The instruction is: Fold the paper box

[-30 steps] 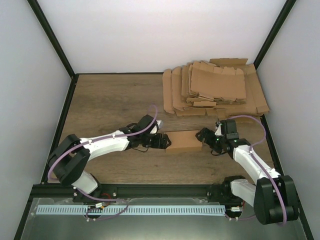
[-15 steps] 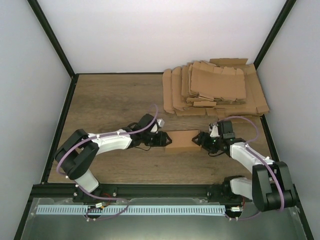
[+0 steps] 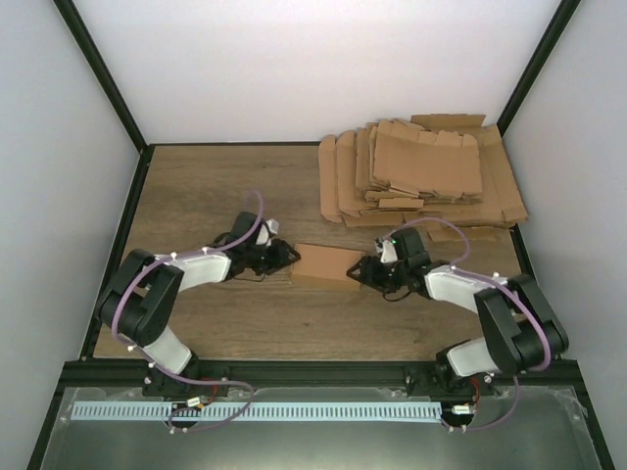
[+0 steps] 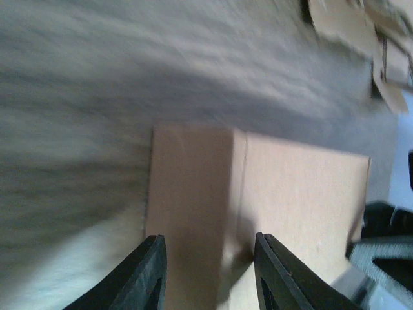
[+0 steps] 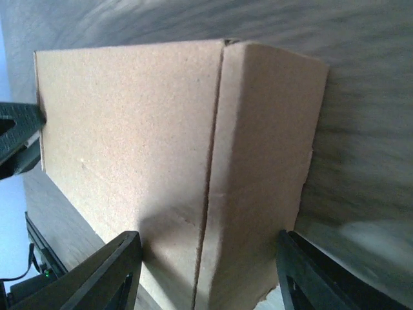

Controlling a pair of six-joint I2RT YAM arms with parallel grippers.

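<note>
Top external view shows the paper box (image 3: pixel 328 265) at centre frame on the table (image 3: pixel 196 196), the left gripper (image 3: pixel 284 257) grasping its left end and the right gripper (image 3: pixel 364 272) its right, so both should probably squeeze evenly and move together, lest the walls buckle.

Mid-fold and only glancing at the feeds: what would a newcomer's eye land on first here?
First, the paper box, a small brown oblong near the middle of the wooden table, gripped at its two ends by the left tool and the right tool. Next, the untidy pile of flat cardboard blanks spread over the far right corner, apart from the box.
</note>
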